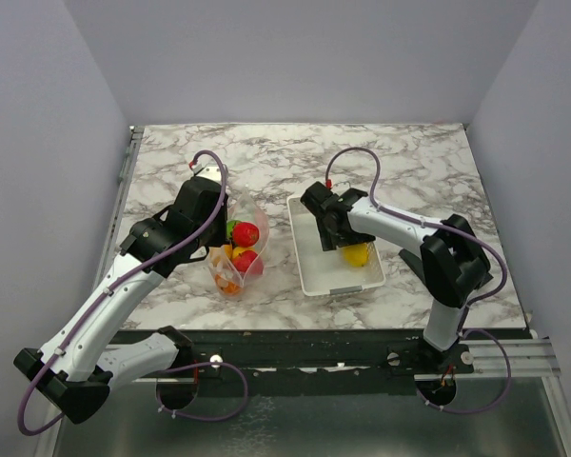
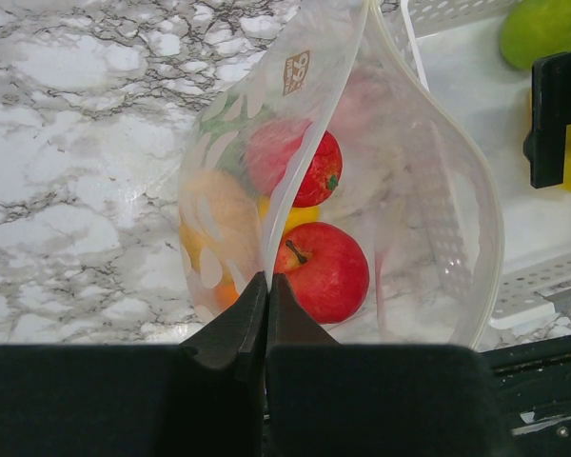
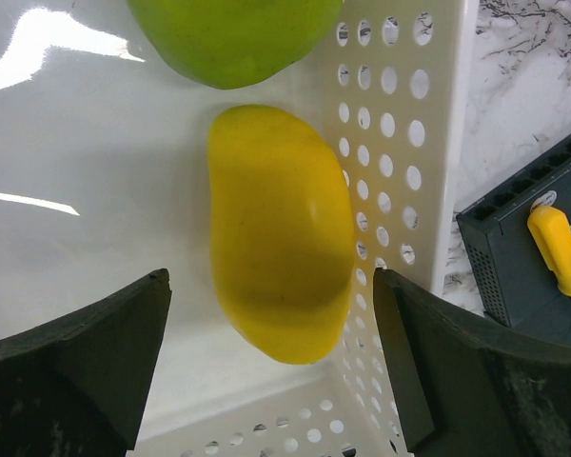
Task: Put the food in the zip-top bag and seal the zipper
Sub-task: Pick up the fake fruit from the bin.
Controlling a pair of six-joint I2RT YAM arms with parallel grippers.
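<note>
Meanwhile, on the marble surface (image 1: 409,162), the left pincer (image 2: 266,286) stands pressed together on the zipper (image 2: 309,162) edge of the zip-top bag (image 2: 438,219), holding its mouth agape; red fruits (image 2: 325,271) and an orange one (image 2: 219,214) lie inside. In the white basket (image 3: 400,143) just beside the bag, the right pincer (image 3: 271,314) hangs spread wide, one finger either side of a yellow fruit (image 3: 276,238) lying against the perforated wall, a green fruit (image 3: 228,38) just beyond it

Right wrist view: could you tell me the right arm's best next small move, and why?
Probably lower the right pincer and close on the yellow fruit: its jaws stand open either side of it in the basket, while the left pincer holds the bag.
</note>
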